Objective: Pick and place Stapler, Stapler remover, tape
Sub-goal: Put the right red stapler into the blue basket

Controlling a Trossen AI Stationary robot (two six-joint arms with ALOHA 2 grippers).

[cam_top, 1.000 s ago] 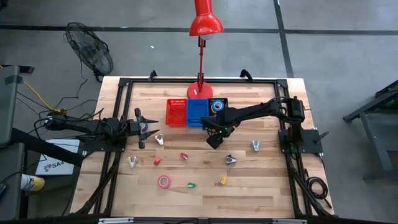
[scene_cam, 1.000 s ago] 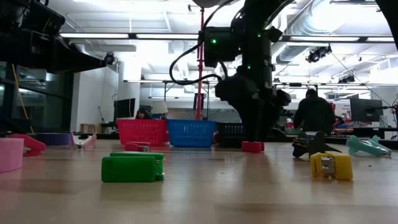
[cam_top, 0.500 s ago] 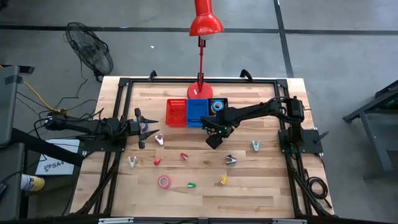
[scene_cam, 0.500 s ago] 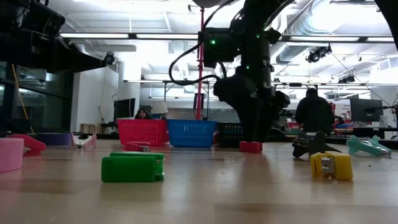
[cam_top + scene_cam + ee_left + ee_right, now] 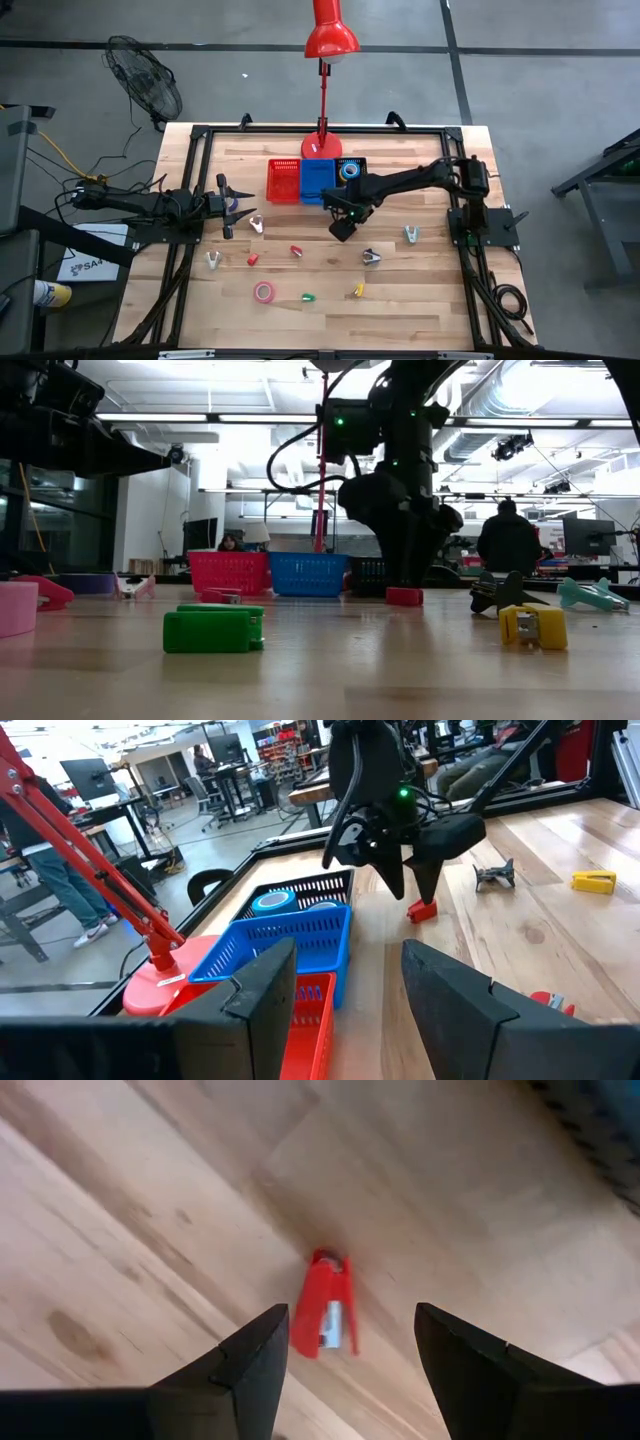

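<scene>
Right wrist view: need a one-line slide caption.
Right end effector, fingers open, hovers above a small red stapler lying on the wooden table.

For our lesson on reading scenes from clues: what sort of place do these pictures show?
Probably a robotics lab or workshop. Two dark arms are bolted to a wooden table, monitors on desks stand behind it, and a person works in the open room with exposed ceiling ducts.

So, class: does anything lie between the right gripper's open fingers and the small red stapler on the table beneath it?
Nothing visible does. The right gripper hangs open above the red stapler, and only bare table shows between its fingers and around the stapler. The nearest other item, a dark staple remover, lies well aside.
</scene>
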